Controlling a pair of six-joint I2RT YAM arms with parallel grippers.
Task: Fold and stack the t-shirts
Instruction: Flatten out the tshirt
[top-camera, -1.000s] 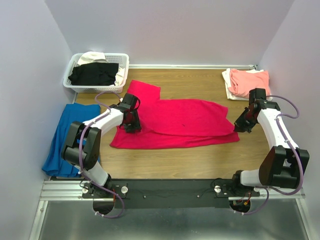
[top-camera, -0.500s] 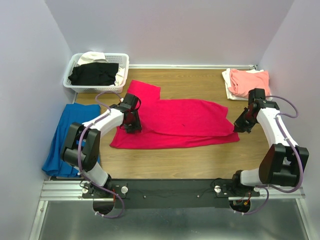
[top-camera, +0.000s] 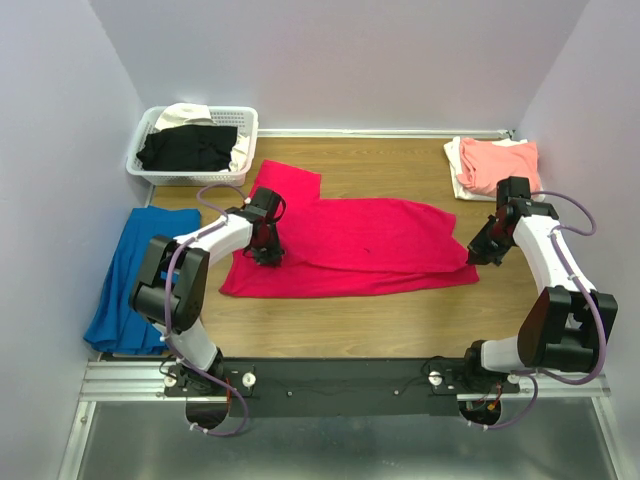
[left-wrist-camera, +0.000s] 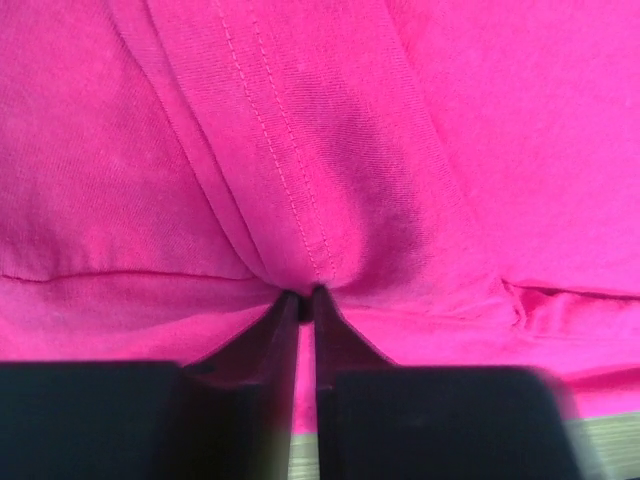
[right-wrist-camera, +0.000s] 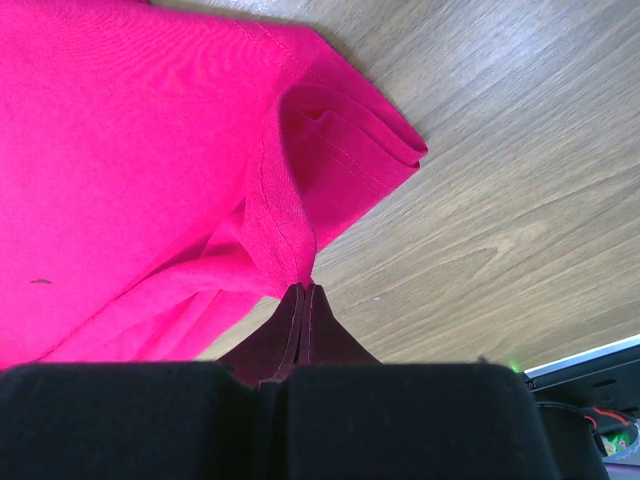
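Note:
The big crimson-red t-shirt (top-camera: 370, 240) lies spread across the wooden table. Its left part is folded over, with one sleeve (top-camera: 285, 180) pointing toward the back. My left gripper (top-camera: 266, 255) is down on the shirt's left portion. In the left wrist view it (left-wrist-camera: 302, 293) is pinched shut on a raised fold of red cloth (left-wrist-camera: 300, 200) beside a stitched hem. My right gripper (top-camera: 474, 255) is at the shirt's right edge. Seen from the right wrist, it (right-wrist-camera: 303, 287) is shut on the hem, and a corner (right-wrist-camera: 370, 140) is curled over the bare wood.
A white lattice basket (top-camera: 140, 165) at the back left holds a black tee (top-camera: 190, 148) and a pale one (top-camera: 180, 115). A salmon-pink tee (top-camera: 500, 160) lies folded on a cream one (top-camera: 460, 172) at the back right. A blue cloth (top-camera: 125, 280) lies along the left edge.
My left gripper's jaws have closed onto the red cloth, and its arm has shifted slightly right. The right arm and the shirt's right edge look unchanged.

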